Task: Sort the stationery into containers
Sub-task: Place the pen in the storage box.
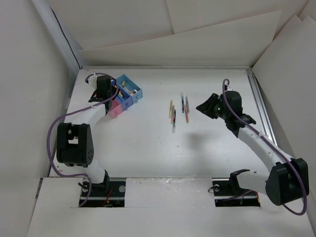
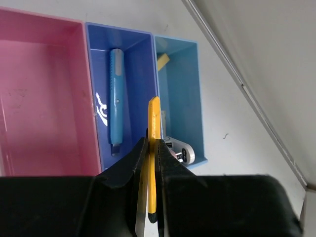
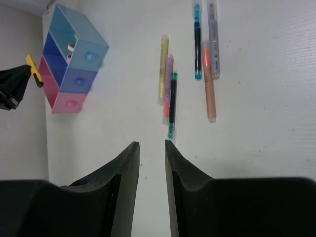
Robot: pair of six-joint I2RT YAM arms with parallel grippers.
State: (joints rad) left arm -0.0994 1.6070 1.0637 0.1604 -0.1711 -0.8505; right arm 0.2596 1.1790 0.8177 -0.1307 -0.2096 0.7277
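Yellow cutter point(image 2: 154, 118) is gripped by the left claw point(image 2: 152, 144) over the dark blue bin point(image 2: 134, 74), likely to be dropped beside the blue cutter point(image 2: 115, 98); the right claw point(image 3: 152, 145) is held apart, empty.

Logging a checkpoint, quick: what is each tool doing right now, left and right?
Left tool: closed on a thin yellow stationery piece.
Right tool: slightly open, holding nothing.

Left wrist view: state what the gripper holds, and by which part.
The left gripper holds a yellow cutter, pinched around mid-length; its yellow end juts out ahead.
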